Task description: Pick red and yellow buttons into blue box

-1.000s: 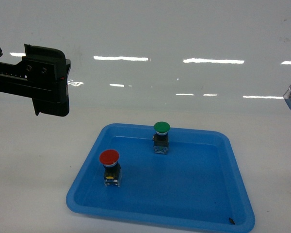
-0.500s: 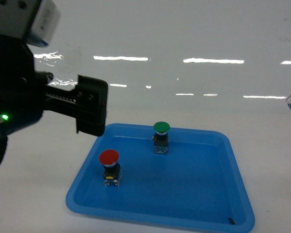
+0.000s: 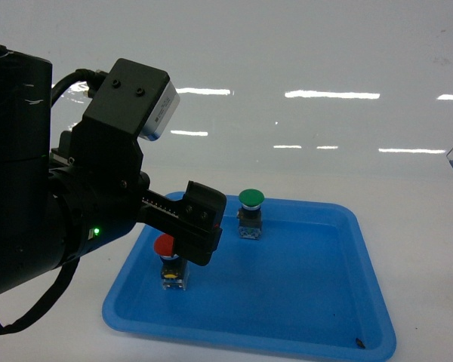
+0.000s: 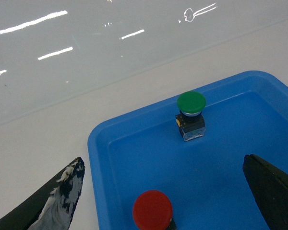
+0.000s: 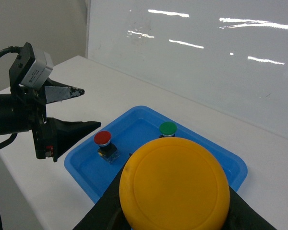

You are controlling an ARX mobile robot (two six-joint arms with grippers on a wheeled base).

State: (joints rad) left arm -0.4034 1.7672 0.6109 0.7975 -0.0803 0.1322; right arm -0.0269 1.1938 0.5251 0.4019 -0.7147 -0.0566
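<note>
Head view: white table before glossy wall; left jaws spread. Right wrist view: jaws gripping yellow button.

Red button, green button, yellow button, blue tray.

No words, brands or numbers can be read in any view. The grey camera housing on the left arm carries a faint printed label, too blurred to make out, and a row of fine white ruler-like ticks runs along the black rail behind the left end effector, without legible digits. The red button and green button caps are plain.
</note>
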